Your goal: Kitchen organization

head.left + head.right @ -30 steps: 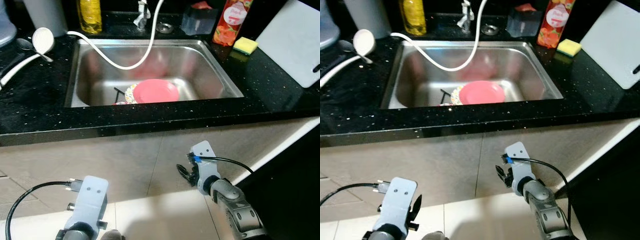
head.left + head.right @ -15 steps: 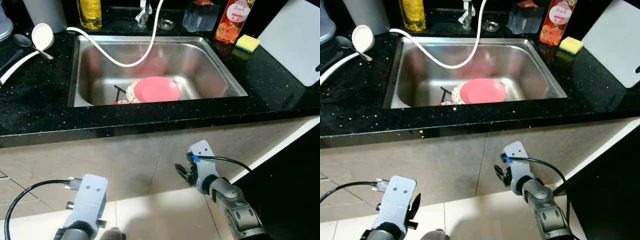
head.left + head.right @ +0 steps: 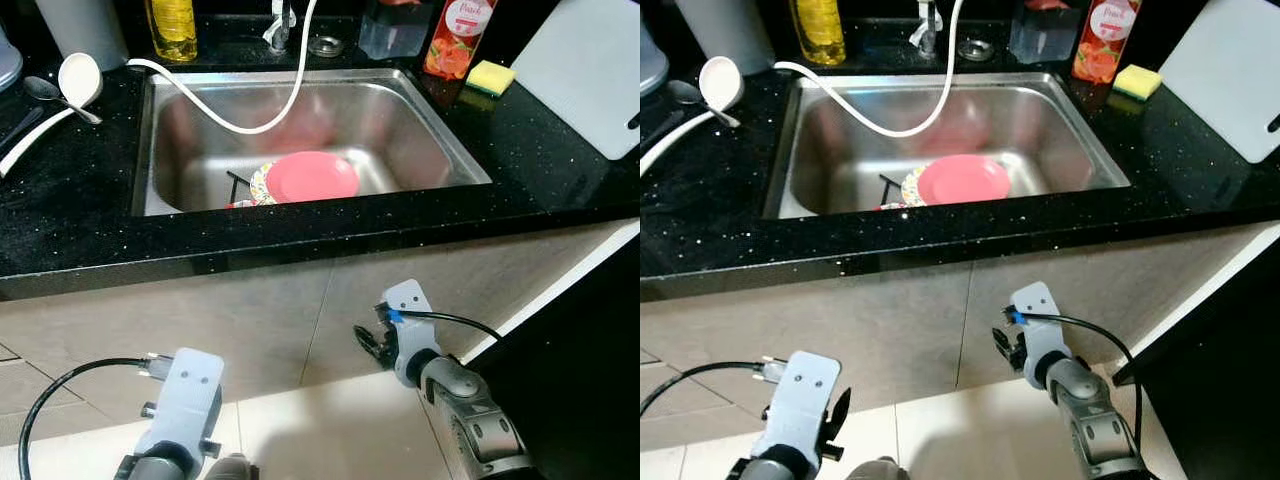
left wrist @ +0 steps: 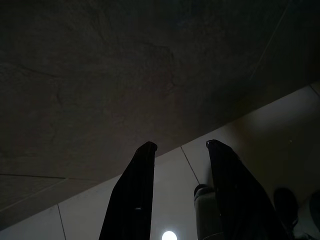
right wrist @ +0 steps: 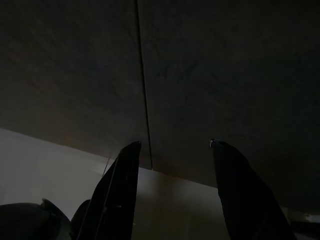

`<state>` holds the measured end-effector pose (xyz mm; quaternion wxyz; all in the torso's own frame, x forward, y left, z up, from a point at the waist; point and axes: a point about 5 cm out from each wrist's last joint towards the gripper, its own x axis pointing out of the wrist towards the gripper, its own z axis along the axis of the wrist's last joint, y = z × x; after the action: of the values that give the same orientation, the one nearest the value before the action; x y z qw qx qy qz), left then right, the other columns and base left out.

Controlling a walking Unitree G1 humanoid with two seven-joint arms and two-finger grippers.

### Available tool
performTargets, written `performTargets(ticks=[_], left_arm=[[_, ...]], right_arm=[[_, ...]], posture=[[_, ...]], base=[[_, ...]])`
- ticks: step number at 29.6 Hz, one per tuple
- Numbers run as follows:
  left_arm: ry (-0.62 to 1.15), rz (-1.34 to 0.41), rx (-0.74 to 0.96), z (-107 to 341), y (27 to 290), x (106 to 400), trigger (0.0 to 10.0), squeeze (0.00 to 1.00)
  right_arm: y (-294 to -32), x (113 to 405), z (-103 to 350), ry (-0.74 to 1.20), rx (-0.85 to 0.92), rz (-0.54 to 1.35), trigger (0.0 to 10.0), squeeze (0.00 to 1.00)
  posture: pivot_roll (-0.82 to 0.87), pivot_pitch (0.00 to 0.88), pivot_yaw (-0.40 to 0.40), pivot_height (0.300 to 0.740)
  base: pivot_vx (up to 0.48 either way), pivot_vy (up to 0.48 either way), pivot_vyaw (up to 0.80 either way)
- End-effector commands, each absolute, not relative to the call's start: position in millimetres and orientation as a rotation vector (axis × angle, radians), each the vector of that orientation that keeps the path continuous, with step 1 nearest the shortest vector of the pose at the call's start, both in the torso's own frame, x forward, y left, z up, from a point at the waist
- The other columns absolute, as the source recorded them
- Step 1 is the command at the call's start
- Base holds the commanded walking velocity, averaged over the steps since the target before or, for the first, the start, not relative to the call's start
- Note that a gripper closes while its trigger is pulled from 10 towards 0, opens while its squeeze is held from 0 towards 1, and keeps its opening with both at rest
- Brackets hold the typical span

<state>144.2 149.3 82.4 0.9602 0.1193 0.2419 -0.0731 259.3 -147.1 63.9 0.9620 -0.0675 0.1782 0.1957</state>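
My left end effector [image 4: 177, 150] hangs low before the sink [image 3: 420, 150], fingers apart, holding nothing. Left of the sink, a white ladle [image 3: 75, 80] lies on the black bench [image 3: 70, 200]. Inside the sink a pink plate [image 3: 312, 176] rests on other dishes, a white hose [image 3: 240, 125] looping above. Right of the sink sit a yellow sponge [image 3: 487, 76] and a white board [image 3: 585, 70]. My right end effector [image 5: 175, 150] also hangs below the sink, fingers spread, empty.
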Motion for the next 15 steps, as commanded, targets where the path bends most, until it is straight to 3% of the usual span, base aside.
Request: performTargets(ticks=[1, 15], left_arm=[[0.505, -0.165, 0.252, 81.9, 148.4, 141.3, 10.0, 0.0], [0.508, -0.156, 0.265, 81.5, 151.6, 139.8, 10.0, 0.0]], right_arm=[[-152.3, 257.2, 64.4, 0.358, -0.141, 0.379, 10.0, 0.0], [-151.3, 253.6, 64.1, 0.366, -0.139, 0.383, 10.0, 0.0]], posture=[[0.17, 0.071, -0.044, 0.74], [0.18, 0.087, -0.051, 0.74]], base=[[0.0, 0.0, 0.0], [0.0, 0.0, 0.0]])
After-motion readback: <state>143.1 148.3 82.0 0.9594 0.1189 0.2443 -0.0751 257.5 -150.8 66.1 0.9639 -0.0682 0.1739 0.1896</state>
